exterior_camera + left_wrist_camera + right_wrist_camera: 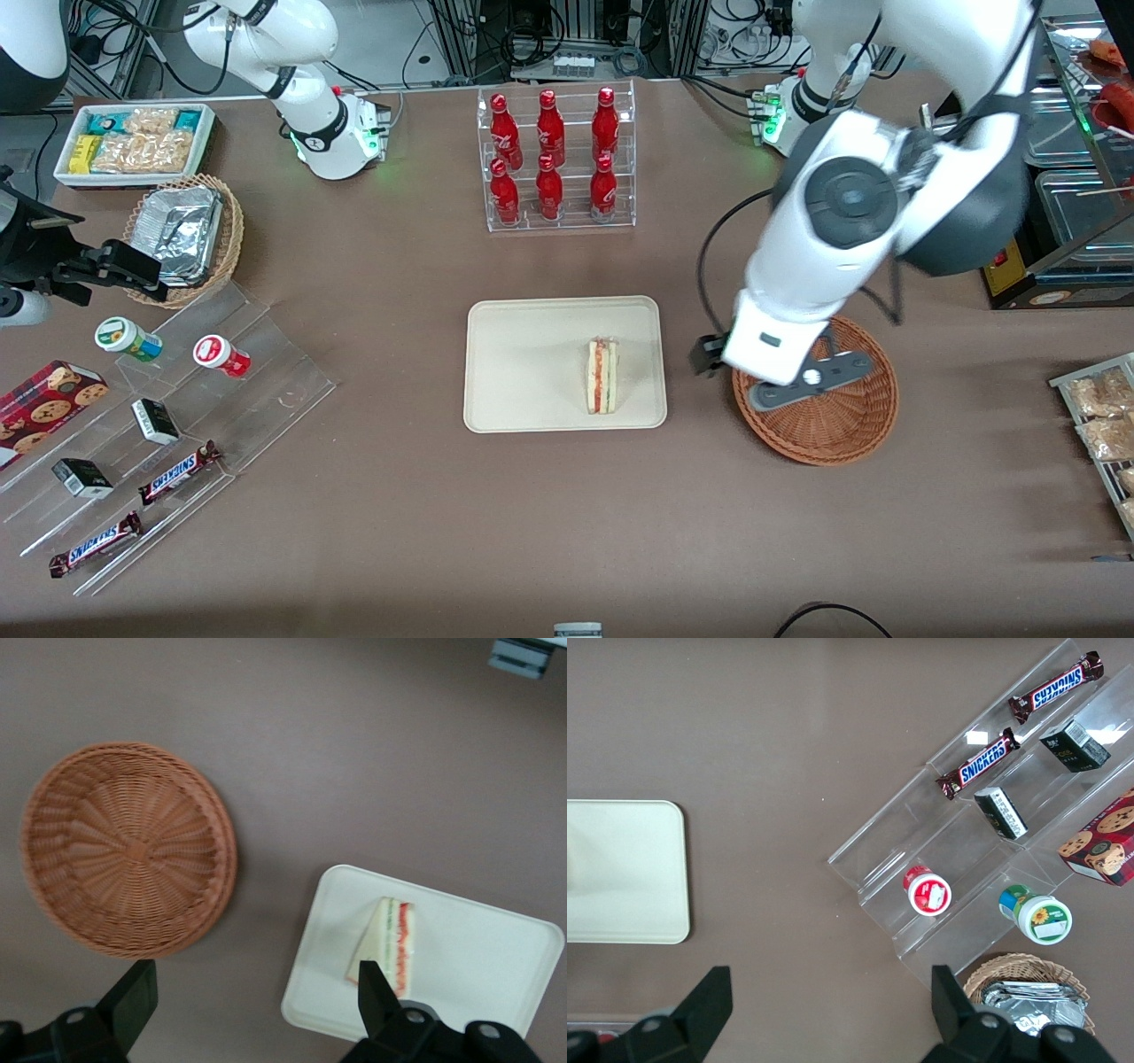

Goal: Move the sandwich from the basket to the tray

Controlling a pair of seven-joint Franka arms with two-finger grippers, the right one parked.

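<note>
The sandwich [602, 375] [390, 939], a white wedge with red and green filling, lies on the cream tray [523, 354] [478, 966], close to the tray edge that faces the basket. The round reddish-brown wicker basket [842, 425] [128, 850] stands beside the tray toward the working arm's end and has nothing in it. My left gripper [251, 979] hangs open and holds nothing, well above the table over the gap between tray and basket. In the front view the arm's wrist [780, 328] covers part of the basket's rim.
A clear rack of red bottles [554, 159] stands farther from the front camera than the tray. Toward the parked arm's end are a stepped acrylic shelf [177, 416] with snacks, a tan basket of foil trays [182, 235] and a white snack bin [133, 142]. Snack packets [1099, 416] lie at the working arm's end.
</note>
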